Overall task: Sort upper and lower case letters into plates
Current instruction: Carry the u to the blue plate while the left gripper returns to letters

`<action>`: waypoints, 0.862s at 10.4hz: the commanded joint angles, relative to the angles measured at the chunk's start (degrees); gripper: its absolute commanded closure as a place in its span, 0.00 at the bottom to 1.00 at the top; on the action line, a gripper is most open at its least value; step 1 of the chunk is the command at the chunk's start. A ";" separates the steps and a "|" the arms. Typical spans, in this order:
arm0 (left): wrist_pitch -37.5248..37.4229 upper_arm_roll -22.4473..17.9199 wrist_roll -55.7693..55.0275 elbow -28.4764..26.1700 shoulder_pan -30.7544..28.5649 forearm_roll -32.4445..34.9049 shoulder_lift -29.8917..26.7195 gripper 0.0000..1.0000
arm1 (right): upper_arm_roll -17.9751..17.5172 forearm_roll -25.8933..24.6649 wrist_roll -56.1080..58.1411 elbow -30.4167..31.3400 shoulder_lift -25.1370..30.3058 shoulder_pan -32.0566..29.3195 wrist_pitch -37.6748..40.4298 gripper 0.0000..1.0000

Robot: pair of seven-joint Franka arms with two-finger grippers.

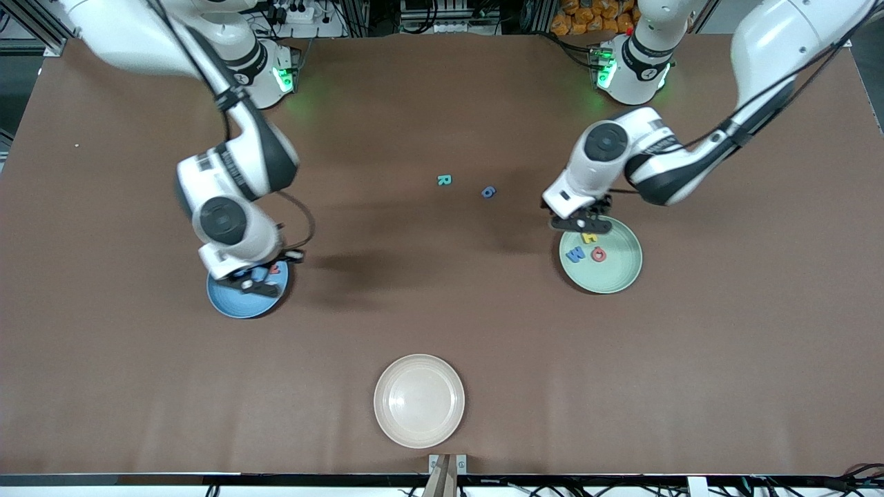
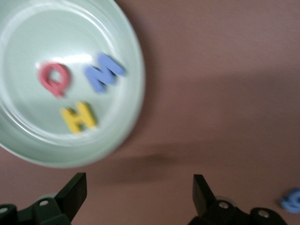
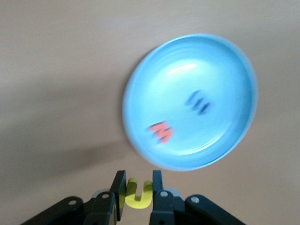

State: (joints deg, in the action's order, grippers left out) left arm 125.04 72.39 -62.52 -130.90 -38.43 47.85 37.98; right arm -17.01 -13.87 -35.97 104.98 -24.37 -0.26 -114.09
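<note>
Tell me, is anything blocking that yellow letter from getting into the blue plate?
Nothing visible does. The right gripper is shut on the yellow letter just off the rim of the blue plate, above the table. The plate holds only a red letter and a dark blue letter, with bare space between them.

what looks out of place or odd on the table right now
Nothing spilled or damaged. Two letters, a teal R and a blue one, lie loose on the table outside any plate, and the cream-white plate holds nothing.
</note>
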 commanded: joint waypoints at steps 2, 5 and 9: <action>-0.58 -1.37 -17.61 0.20 11.24 -1.71 -0.89 0.00 | 5.57 3.67 9.14 0.93 -0.68 0.00 -2.63 1.00; -0.67 -2.34 -22.63 1.25 15.39 -1.71 -1.15 0.00 | 7.87 5.17 9.51 0.84 -0.86 0.52 -4.30 0.00; -0.58 -3.31 -30.09 4.42 21.89 -2.50 -0.36 0.00 | 7.70 9.63 9.43 0.14 5.97 1.58 0.59 0.00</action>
State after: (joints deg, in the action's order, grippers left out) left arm 124.94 69.92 -89.32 -127.82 -19.36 47.27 38.03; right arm -9.70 -7.62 -27.45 104.22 -23.54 0.78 -116.86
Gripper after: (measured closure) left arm 0.000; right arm 0.079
